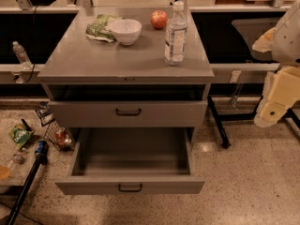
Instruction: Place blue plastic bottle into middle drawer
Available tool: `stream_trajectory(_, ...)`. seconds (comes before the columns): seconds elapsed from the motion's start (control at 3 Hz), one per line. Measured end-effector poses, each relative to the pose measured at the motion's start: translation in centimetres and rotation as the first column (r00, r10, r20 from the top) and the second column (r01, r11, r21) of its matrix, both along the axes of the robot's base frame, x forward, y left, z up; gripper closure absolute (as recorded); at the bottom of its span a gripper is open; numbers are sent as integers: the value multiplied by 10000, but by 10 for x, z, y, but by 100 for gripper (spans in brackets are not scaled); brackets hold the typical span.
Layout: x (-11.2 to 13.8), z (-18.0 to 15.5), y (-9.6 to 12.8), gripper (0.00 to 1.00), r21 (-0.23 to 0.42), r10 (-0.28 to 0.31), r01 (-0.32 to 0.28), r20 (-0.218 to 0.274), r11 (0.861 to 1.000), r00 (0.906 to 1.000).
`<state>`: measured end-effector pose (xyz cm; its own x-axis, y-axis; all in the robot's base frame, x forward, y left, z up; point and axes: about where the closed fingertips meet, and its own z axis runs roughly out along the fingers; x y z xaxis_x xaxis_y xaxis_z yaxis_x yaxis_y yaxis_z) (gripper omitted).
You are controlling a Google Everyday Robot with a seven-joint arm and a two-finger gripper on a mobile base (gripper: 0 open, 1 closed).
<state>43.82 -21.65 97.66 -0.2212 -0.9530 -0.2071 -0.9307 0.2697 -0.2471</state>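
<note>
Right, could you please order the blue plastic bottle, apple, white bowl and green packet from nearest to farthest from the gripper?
The gripper hangs at the right edge.
1. blue plastic bottle, cabinet top's right side
2. apple, back right
3. white bowl, back centre
4. green packet, back left

dim, warm yellowish light falls from above. the table [93, 55] shows a soft sheen, the blue plastic bottle [176, 34] faint highlights. deep shadow fills the recess under it and the back of the open middle drawer [131, 156]. the gripper [271, 110], at the right edge, looks pale.
</note>
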Motion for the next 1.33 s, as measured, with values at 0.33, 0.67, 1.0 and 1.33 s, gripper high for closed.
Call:
stream_trajectory(0.33,0,0,0,0,2,0,0,1,10000,10000)
stream_trajectory(0.67,27,6,10,0,1364,-337,265,505,9903,9982)
stream_trajectory(1.0,88,6,15,0,3828,-1015,474,1223,9226,9873)
stream_trajectory(1.33,144,-8,28,0,6205,-1665,449,1394,7829,9761)
